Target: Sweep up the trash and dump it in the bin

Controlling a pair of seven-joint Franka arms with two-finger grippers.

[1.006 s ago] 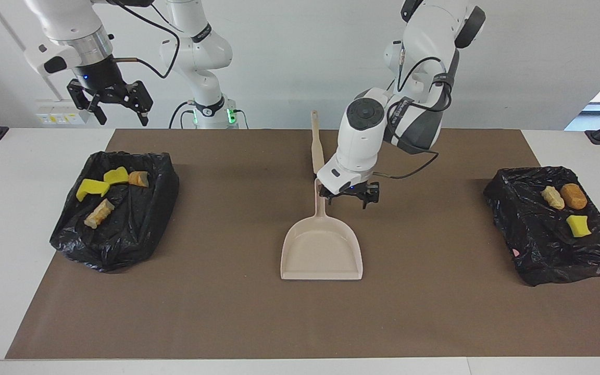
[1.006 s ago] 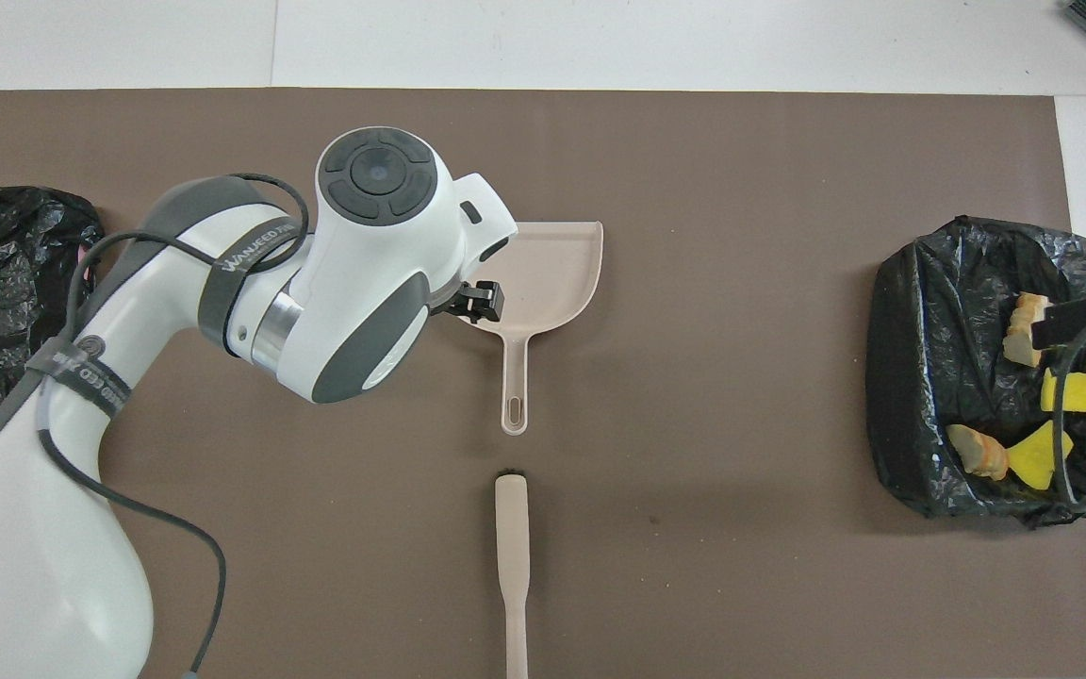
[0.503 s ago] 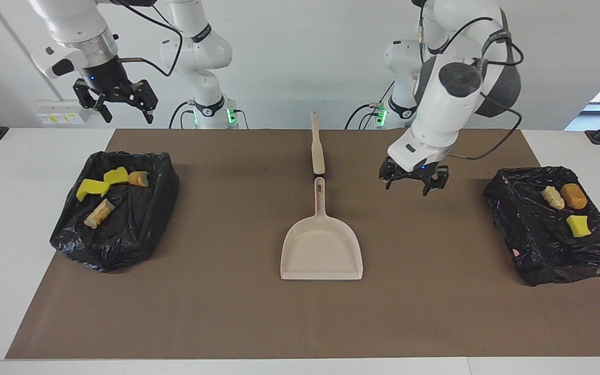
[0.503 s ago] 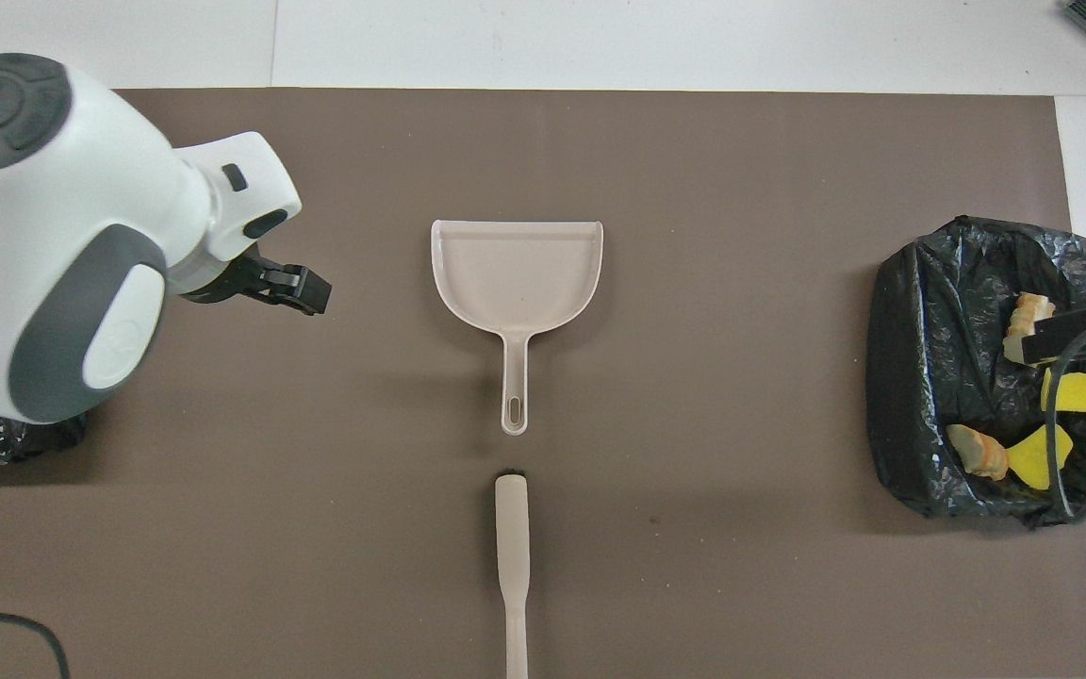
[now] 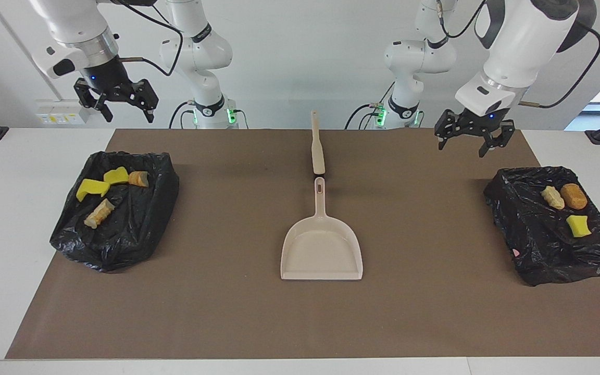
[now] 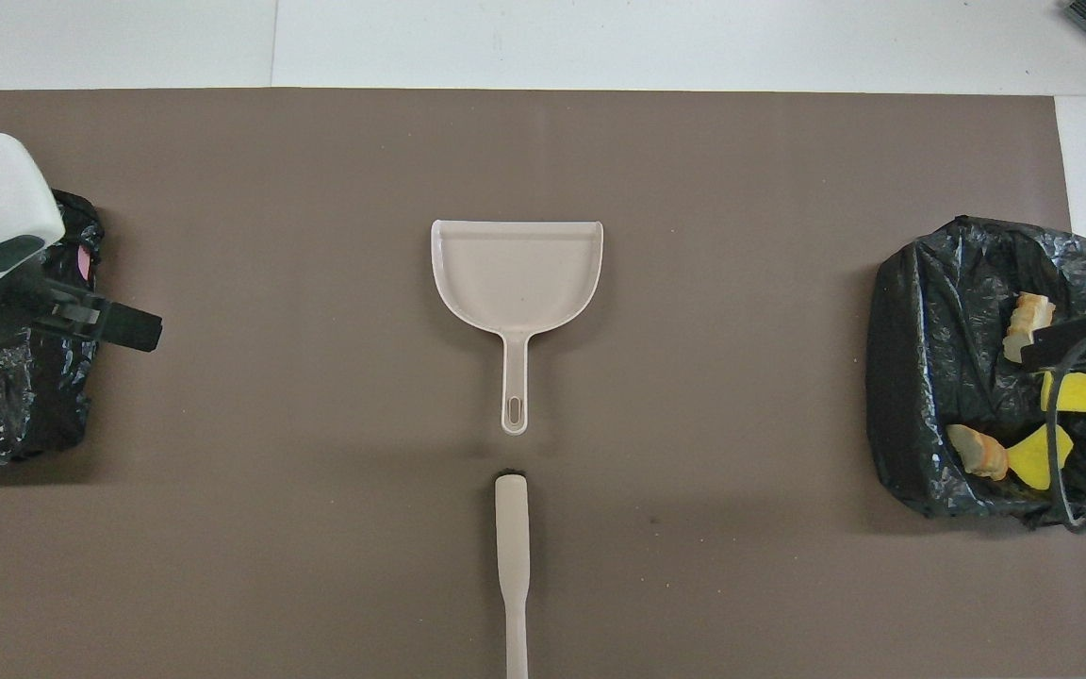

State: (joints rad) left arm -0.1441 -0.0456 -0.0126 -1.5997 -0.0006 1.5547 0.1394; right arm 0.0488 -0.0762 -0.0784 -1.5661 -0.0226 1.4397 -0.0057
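light: bright, even | shadows: soft, faint | focus: sharp

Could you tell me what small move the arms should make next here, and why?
Probably none beyond parking. All seven trash pieces already lie in the two black bag-lined bins, the dustpan sits empty on the brown mat with the brush just nearer the robots, and the left gripper and right gripper hang open, raised and holding nothing.
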